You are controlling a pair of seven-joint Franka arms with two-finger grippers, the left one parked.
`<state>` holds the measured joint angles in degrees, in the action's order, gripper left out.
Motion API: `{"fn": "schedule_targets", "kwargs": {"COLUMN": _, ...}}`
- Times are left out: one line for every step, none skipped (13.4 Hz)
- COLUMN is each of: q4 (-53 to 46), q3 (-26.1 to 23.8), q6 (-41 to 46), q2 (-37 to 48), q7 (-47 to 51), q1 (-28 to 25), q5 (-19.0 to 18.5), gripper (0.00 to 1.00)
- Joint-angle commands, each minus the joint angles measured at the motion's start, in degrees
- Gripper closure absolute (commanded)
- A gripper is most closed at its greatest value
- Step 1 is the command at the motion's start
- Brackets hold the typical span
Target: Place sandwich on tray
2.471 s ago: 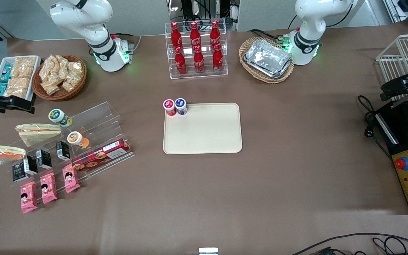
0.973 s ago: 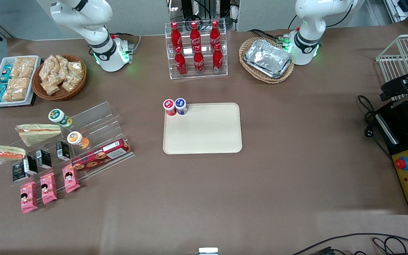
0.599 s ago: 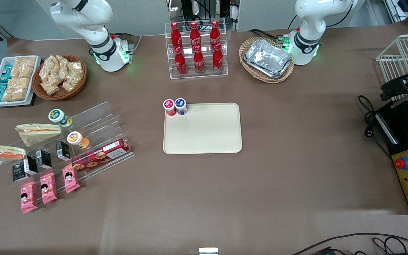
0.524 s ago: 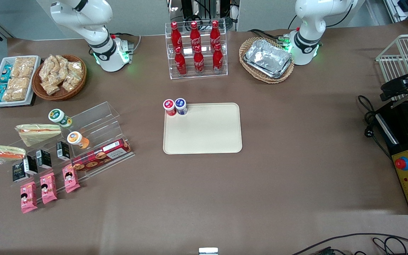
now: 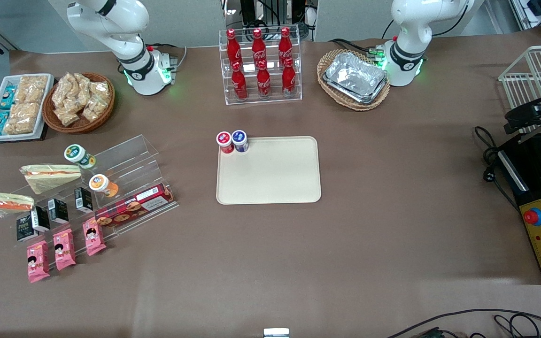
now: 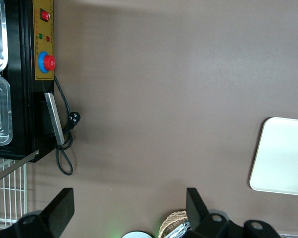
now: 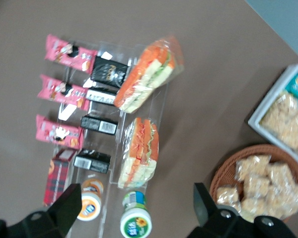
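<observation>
Right arm's gripper (image 7: 135, 192) hangs high over the clear acrylic stepped stand (image 5: 125, 176), fingers (image 7: 64, 206) spread wide, nothing between them. In the front view it's out of frame past the working arm's end of the table. Target is the clear-wrapped wedge sandwich (image 5: 0, 201) w/ pale bread and a thick orange and green filling. It lies at the stand's end toward the working arm's table edge, cut face showing in the wrist view (image 7: 149, 74). Can't tell if it sits fully on a step or partly on the table. A paler wedge sandwich (image 5: 50, 174) lies on the stand just beside it, by a green-lidded jar (image 5: 79, 155); not that one. The large flat beige plastic tray (image 5: 270, 188) lies well apart from the stand, toward the parked arm's end, mostly bare, w/ two small capped tubs (image 5: 232, 141) at one corner. Handling, my read: light, soft, easily crushed. The film looks slick and loose, so pinching a film flap would prob slip or tear. I'd close across the two bread faces approx mid-wedge, gently, so the filling isn't squeezed out. I'd also come in clear of the paler sandwich and the black cartons (image 5: 57, 210) on the stand.
</observation>
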<state>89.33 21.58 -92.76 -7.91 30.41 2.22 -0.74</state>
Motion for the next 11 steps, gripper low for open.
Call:
{"fn": "schedule_targets", "kwargs": {"q4": -1.09, "q3": 0.13, "q6": -1.45, "q2": -1.67, "q7": 12.54, "q1": 1.38, "q5": 1.01, "gripper": 0.00}}
{"fn": "schedule_targets", "kwargs": {"q4": -1.01, "q3": 0.04, "q6": -1.80, "q2": -1.76, "q7": 13.44, "q1": 1.30, "q5": 1.10, "gripper": 0.00}}
{"fn": "schedule_targets", "kwargs": {"q4": -1.00, "q3": 0.04, "q6": -2.07, "q2": -2.02, "q7": 13.54, "q1": 1.30, "q5": 1.01, "gripper": 0.00}}
{"fn": "schedule_targets", "kwargs": {"q4": -1.00, "q3": 0.04, "q6": -2.24, "q2": -2.72, "q7": 13.62, "q1": 1.38, "q5": 1.01, "gripper": 0.00}}
{"fn": "schedule_targets", "kwargs": {"q4": -1.00, "q3": 0.13, "q6": -3.38, "q2": -2.99, "q7": 13.62, "q1": 1.47, "q5": 1.01, "gripper": 0.00}}
{"fn": "schedule_targets", "kwargs": {"q4": -0.74, "q3": 0.13, "q6": -4.43, "q2": -3.34, "q7": 13.71, "q1": 1.82, "q5": 1.10, "gripper": 0.00}}
{"fn": "schedule_targets", "kwargs": {"q4": -0.65, "q3": 0.04, "q6": -5.23, "q2": -4.13, "q7": 13.71, "q1": 3.04, "q5": 1.10, "gripper": 0.00}}
{"fn": "schedule_targets", "kwargs": {"q4": -0.04, "q3": 0.04, "q6": -6.54, "q2": -4.31, "q7": 13.63, "q1": 3.32, "q5": 1.10, "gripper": 0.00}}
{"fn": "schedule_targets", "kwargs": {"q4": 0.57, "q3": 0.04, "q6": -7.42, "q2": -4.48, "q7": 13.54, "q1": 4.01, "q5": 1.10, "gripper": 0.00}}
{"fn": "schedule_targets", "kwargs": {"q4": 0.84, "q3": 0.04, "q6": -8.13, "q2": -5.01, "q7": 13.54, "q1": 4.20, "q5": 1.10, "gripper": 0.00}}
{"fn": "schedule_targets", "kwargs": {"q4": 1.10, "q3": 0.13, "q6": -8.83, "q2": -5.62, "q7": 13.54, "q1": 4.20, "q5": 1.10, "gripper": 0.00}}
